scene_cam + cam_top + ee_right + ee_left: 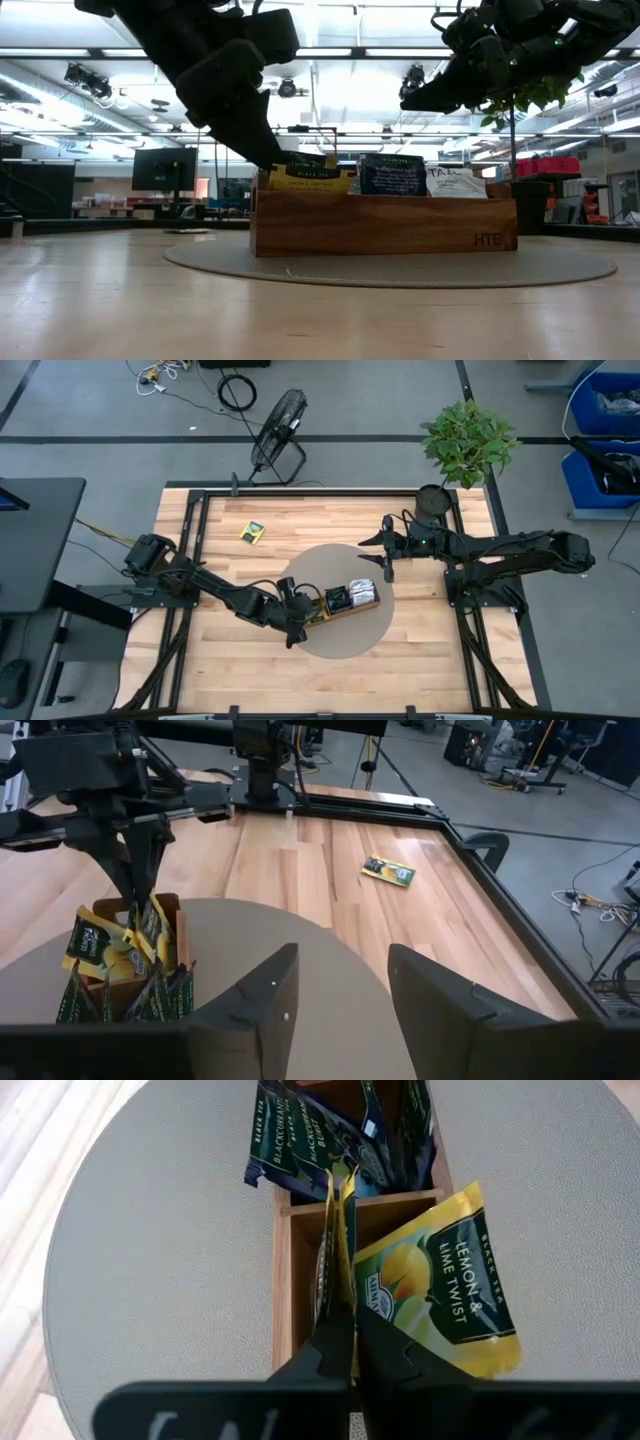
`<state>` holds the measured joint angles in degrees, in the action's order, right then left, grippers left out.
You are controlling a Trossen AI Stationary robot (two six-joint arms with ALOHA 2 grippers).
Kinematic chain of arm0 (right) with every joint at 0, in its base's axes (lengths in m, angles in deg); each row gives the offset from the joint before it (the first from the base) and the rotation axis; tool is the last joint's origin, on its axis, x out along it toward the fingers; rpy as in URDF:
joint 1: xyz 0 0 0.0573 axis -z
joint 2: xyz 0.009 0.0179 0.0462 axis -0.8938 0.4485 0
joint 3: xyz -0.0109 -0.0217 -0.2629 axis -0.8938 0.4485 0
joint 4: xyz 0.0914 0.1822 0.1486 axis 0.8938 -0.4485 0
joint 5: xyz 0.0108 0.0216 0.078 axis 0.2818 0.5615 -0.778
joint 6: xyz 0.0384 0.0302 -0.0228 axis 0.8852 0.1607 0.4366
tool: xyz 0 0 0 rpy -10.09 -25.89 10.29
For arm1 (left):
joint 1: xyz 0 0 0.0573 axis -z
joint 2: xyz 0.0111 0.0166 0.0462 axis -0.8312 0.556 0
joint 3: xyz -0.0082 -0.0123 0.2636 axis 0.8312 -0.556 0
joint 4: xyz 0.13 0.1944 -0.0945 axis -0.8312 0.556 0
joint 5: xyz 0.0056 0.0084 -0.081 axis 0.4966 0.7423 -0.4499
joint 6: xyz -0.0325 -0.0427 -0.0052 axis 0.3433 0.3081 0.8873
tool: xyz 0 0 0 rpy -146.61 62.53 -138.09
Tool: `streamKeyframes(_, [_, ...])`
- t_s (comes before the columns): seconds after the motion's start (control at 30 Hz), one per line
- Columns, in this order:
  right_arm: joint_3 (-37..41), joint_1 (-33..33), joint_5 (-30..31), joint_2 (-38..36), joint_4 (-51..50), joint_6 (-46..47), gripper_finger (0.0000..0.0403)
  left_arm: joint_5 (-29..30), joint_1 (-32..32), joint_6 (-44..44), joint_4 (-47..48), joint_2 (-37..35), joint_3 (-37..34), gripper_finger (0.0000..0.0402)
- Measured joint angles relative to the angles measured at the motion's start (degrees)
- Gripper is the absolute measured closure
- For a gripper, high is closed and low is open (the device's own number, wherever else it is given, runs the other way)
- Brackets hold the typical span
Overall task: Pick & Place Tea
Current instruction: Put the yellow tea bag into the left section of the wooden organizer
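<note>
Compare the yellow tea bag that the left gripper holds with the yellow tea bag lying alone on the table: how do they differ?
The held tea bag stands on edge, pinched by the shut left gripper over the end compartment of the wooden tray. The lone tea bag lies flat on the bare table, apart from the tray and untouched. Both are small sachets in yellow and dark green.
</note>
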<state>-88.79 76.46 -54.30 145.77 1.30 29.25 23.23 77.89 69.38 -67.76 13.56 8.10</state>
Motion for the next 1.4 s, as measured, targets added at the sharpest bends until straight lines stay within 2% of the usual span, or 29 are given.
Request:
streamKeyframes(0.13, [0.0, 0.0, 0.0, 0.0, -0.1, 0.0, 0.0239, -0.2, 0.0, -0.4, 0.1, -0.5, 0.0, 0.0378])
streamKeyframes(0.47, [0.0, 0.0, 0.0, 0.0, -0.6, 0.0, 0.0239, -4.8, 0.1, -0.5, -1.1, -2.6, 0.2, 0.0271])
streamKeyframes(0.67, [0.0, 0.0, 0.0, 0.0, -1.0, 0.1, 0.0239, -7.3, 0.1, -4.0, -1.3, -7.1, 0.2, 0.0232])
streamKeyframes(0.77, [0.0, 0.0, 0.0, 0.0, -1.0, 0.0, 0.0239, -5.8, 0.1, -5.9, -0.4, -10.3, 0.2, 0.0228])
streamKeyframes(1.07, [0.0, 0.0, 0.0, 0.0, -1.2, 0.2, 0.0239, 7.8, -0.1, -8.5, 12.6, -17.0, 0.2, 0.0241])
streamKeyframes(1.33, [0.0, 0.0, 0.0, 0.0, -1.3, 0.1, 0.0239, 10.7, -2.7, -6.1, 26.4, -17.7, 0.1, 0.0243])
streamKeyframes(1.4, [0.0, 0.0, 0.0, 0.0, -1.3, 0.2, 0.0239, 11.0, -3.9, -5.7, 26.6, -17.7, -0.8, 0.0243])
